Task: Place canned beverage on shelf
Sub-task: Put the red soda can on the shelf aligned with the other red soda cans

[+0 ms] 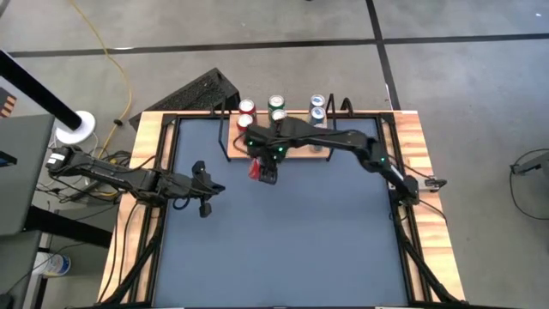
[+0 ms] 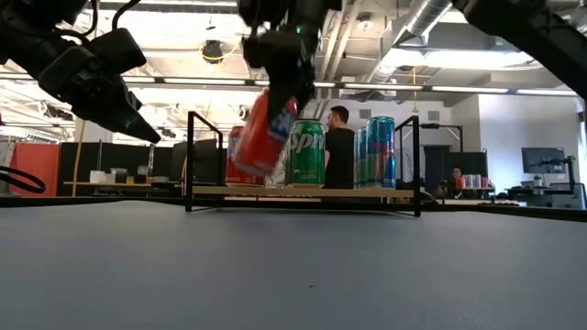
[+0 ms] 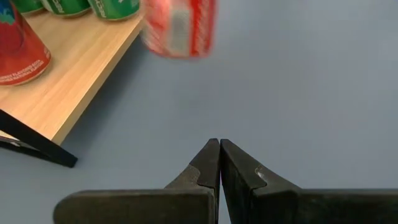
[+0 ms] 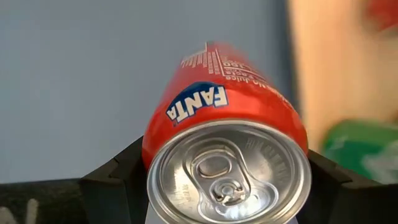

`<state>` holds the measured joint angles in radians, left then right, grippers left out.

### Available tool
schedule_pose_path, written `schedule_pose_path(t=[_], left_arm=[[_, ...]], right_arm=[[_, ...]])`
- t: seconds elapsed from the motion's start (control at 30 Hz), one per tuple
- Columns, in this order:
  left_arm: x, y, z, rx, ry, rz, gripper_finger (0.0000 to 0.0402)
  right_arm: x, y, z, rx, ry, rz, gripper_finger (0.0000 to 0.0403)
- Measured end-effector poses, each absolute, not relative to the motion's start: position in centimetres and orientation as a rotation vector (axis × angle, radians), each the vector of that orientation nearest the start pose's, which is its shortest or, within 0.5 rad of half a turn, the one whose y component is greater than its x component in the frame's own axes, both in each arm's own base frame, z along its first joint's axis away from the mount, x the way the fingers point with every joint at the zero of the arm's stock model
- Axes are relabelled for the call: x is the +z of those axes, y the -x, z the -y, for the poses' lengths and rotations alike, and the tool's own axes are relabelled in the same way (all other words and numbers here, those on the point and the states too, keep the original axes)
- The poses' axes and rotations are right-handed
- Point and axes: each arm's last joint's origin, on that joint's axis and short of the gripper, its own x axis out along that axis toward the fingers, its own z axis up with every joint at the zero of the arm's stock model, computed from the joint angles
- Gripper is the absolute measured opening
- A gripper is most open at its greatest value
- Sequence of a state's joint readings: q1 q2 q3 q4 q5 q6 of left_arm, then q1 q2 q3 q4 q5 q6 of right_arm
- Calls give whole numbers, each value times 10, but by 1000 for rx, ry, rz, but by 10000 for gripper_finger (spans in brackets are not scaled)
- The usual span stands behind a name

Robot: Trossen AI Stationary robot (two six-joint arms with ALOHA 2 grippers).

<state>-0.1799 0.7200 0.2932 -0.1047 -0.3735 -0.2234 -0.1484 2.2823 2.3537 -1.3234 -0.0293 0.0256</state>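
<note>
Blue-grey tabletop, workshop behind | right gripper clamps Fanta can, tilted, in the air just before shelf | shelf already bears cans | left gripper closed, idle, well apart | still to do: set can upright on board, release

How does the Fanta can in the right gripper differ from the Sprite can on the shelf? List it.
1. Colour: the Fanta can is red-orange; the Sprite can is green.
2. Pose: the Fanta can is tilted; the Sprite can is upright.
3. Support: the Fanta can hangs above the table, clamped in the right gripper; the Sprite can stands free on the shelf.
Both are aluminium drink cans of similar shape.
</note>
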Motion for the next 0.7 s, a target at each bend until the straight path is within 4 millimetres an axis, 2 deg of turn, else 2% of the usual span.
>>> schedule_pose_path(t=[0.2,0.3,0.53,0.7], left_arm=[[183,-150,16,254,48,-485,0],[184,-151,16,265,41,-476,0],[184,-151,16,269,40,-476,0],[184,-151,16,269,37,-475,0]], right_arm=[[248,-459,61,-85,-154,-1451,282],[236,-463,60,-79,-152,-1474,282],[230,-464,60,-71,-148,-1494,285],[229,-464,60,-74,-153,-1497,320]])
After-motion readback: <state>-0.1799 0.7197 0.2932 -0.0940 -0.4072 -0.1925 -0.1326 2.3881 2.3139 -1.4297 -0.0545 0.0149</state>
